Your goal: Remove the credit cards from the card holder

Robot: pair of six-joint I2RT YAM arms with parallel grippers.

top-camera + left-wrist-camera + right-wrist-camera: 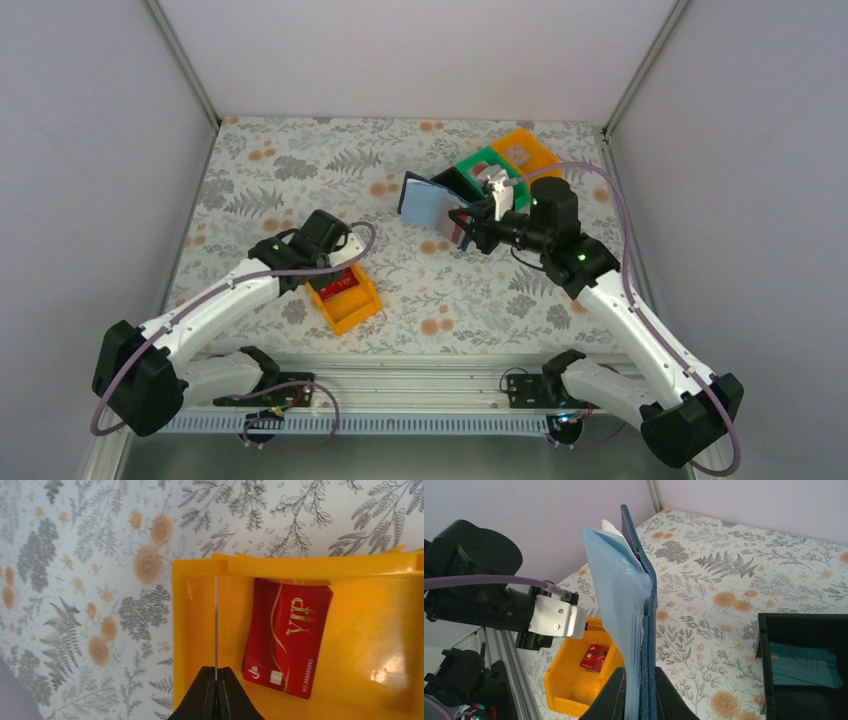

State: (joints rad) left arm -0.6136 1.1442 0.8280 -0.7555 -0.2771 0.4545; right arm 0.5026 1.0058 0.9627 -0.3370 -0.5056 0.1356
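The card holder (648,630) is held upright, off the surface (300,180), over its middle. It is clamped at its lower edge between the right fingers (610,697), which are closed narrowly on it. Its pale blue sleeves (611,580) are bunched against one side of the navy cover. A white edge is seen sticking out at the top; whether that is a card cannot be told.

Three cards are counted outside the holder. One red card (287,637) lies flat in the near orange bin (300,562). One thin card (216,625), seen edge-on so that its colour cannot be told, is pinched upright in the closed left fingers (202,692) over that same bin. One teal card (804,665) lies in the black bin (763,645).

Four bins are counted: two orange, one green, one black. The second orange bin (527,150) is set at the far right of the surface. The green bin (485,165) and the black one are lined up beside it.
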